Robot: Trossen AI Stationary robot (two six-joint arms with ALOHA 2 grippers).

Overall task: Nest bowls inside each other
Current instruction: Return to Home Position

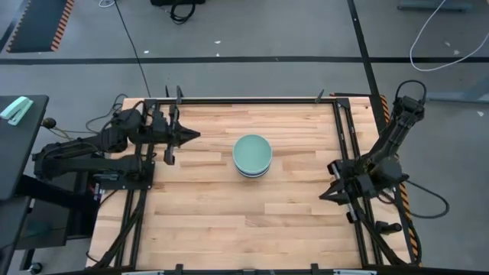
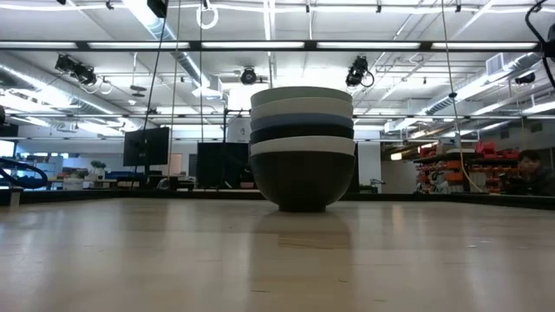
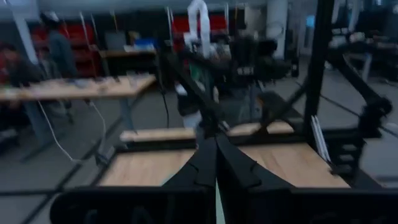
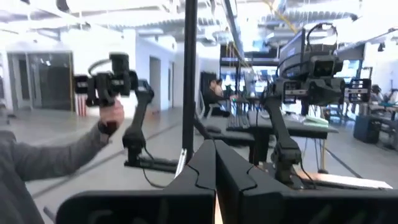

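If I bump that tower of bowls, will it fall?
Probably not easily: the stack of round smooth bowls sits nested deep, only rims showing. It might slide on the wooden table, since the black bottom bowl has a small base.

no legible text, no labels, no brands, no numbers, no signs anywhere

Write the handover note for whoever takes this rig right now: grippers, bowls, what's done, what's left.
Left gripper: shut, empty, at the left side of the table, apart from the bowls.
Right gripper: shut, empty, at the right side, also apart from them.
Bowls: all in one stack mid-table. The low view shows six layers, with a black bowl at the bottom and the green bowl on top.
Done: nesting looks complete; no loose bowl in view.
Left: probably only parking the arms.
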